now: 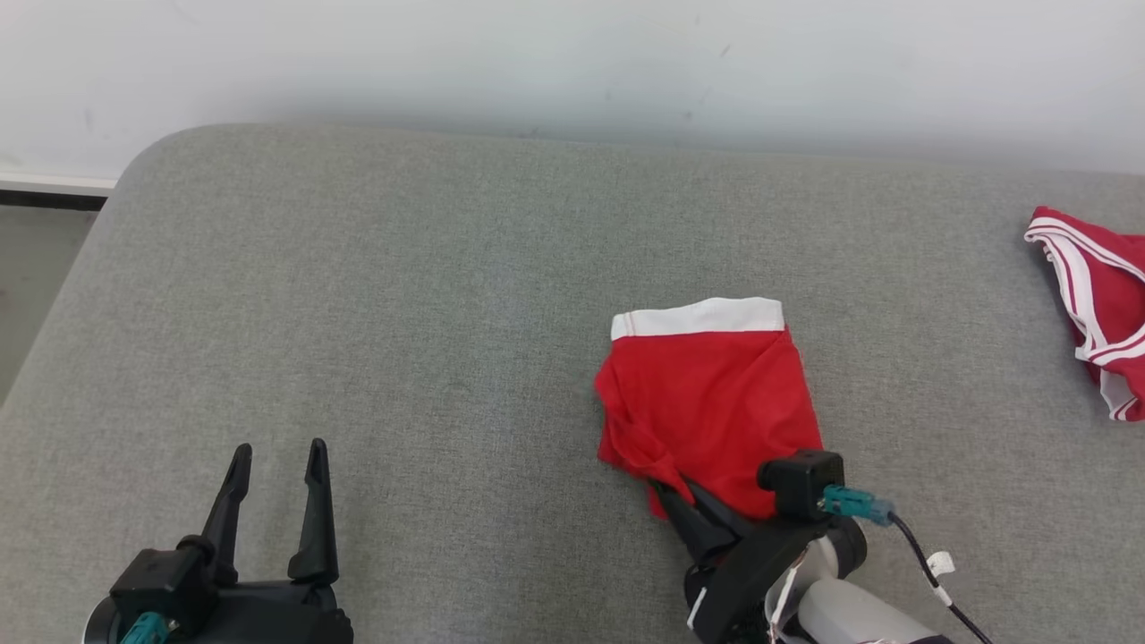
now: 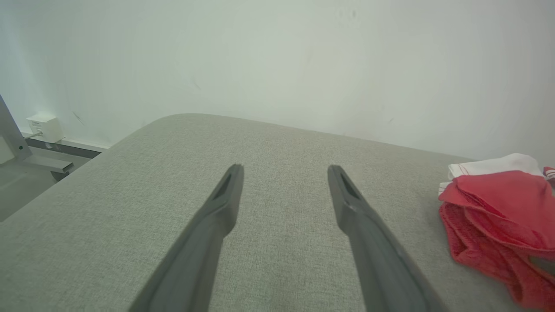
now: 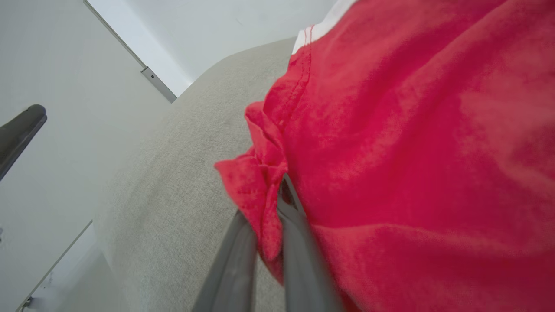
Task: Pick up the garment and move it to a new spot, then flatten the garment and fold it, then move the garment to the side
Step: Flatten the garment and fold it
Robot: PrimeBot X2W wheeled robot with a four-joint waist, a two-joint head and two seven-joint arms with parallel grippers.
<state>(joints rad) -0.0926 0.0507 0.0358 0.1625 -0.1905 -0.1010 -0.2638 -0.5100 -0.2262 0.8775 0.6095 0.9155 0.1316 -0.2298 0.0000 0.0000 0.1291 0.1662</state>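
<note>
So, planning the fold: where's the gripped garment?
Head view: the garment lies right of centre on the grey cushion, its near corner pinched in the right gripper.

Red garment point(image 1: 707, 402), white waistband along the far edge. Lies right of centre on the grey padded surface point(image 1: 402, 313), folded to a rough square, mostly flat. Bunches and wrinkles at the near left corner. Pinched there between the closed fingers of the right gripper point(image 3: 264, 199), a fold of cloth caught between them.

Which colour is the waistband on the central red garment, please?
The waistband is white, clearest in the head view.
</note>
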